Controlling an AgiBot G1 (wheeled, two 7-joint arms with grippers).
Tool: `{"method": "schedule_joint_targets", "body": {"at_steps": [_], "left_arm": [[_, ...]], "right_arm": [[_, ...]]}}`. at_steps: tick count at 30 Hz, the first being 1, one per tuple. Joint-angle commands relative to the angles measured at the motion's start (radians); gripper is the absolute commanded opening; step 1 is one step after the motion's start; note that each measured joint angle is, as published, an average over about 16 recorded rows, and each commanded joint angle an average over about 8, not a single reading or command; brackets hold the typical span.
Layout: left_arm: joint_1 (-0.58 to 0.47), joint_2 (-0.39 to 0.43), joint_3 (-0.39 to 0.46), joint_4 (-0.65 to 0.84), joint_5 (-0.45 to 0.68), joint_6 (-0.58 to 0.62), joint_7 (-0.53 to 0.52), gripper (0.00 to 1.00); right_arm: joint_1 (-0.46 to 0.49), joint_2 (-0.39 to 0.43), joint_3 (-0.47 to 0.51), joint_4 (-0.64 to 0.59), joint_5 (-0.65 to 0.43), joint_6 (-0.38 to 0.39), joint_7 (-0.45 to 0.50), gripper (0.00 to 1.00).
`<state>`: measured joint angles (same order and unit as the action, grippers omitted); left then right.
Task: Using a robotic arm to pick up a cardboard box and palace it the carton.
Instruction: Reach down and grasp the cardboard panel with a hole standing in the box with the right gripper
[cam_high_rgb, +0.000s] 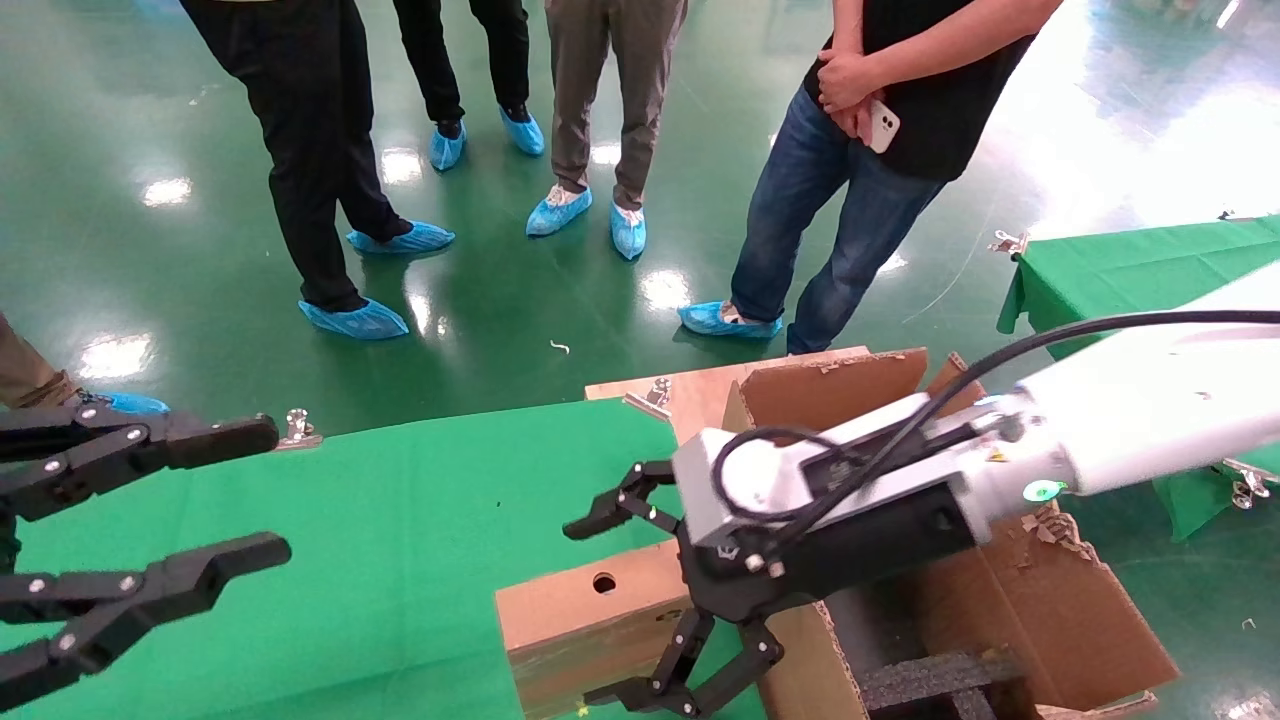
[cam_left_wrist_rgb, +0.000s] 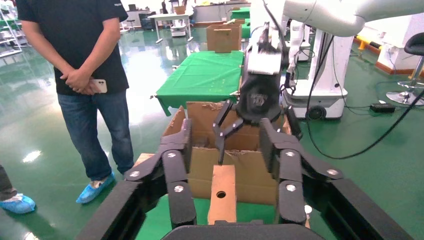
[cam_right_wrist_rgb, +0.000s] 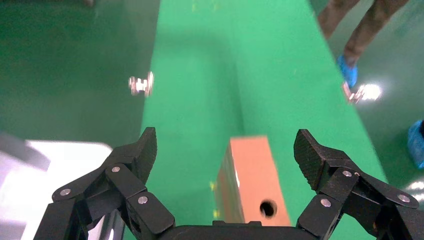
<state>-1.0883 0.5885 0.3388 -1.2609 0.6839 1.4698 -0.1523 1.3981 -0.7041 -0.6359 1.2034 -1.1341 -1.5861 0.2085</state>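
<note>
The cardboard box (cam_high_rgb: 590, 620) stands on its narrow side on the green table cover (cam_high_rgb: 400, 520) at the lower middle of the head view, its short end pressed against or just beside the outer wall of the carton (cam_high_rgb: 1040, 600) to its right. A round finger hole (cam_high_rgb: 604, 582) shows in its top face. No print can be read on it; a small white logo sits on the black body of the right gripper (cam_high_rgb: 612, 610), too small to read.

That gripper, at the end of the robotic arm (cam_high_rgb: 1140, 420) reaching in from the right edge, hangs over the box with its jaws spread wide, one fingertip above the far side of the box and the other past its near edge. It holds nothing, and whether a finger brushes the cardboard is hard to say. In the right wrist view the box (cam_right_wrist_rgb: 252, 185) lies between the open fingers (cam_right_wrist_rgb: 312, 155).

The left gripper (cam_high_rgb: 240, 490) rests at the left edge, jaws apart and empty, well away from the box.

Black foam (cam_high_rgb: 930, 675) lies inside the carton. Several people (cam_high_rgb: 860, 170) in blue shoe covers stand on the green floor beyond the table.
</note>
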Motion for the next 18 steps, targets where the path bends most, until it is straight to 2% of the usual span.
{"method": "schedule_joint_targets", "body": {"at_steps": [1, 18], "left_arm": [[0.000, 0.000, 0.000, 0.000, 0.000, 0.000, 0.000, 0.00], [0.000, 0.000, 0.000, 0.000, 0.000, 0.000, 0.000, 0.00]], "right_arm": [[0.031, -0.017, -0.049, -0.018, -0.037, 0.000, -0.013, 1.00], [0.256, -0.203, -0.376, -0.283, -0.213, 0.000, -0.192, 1.00]]}}
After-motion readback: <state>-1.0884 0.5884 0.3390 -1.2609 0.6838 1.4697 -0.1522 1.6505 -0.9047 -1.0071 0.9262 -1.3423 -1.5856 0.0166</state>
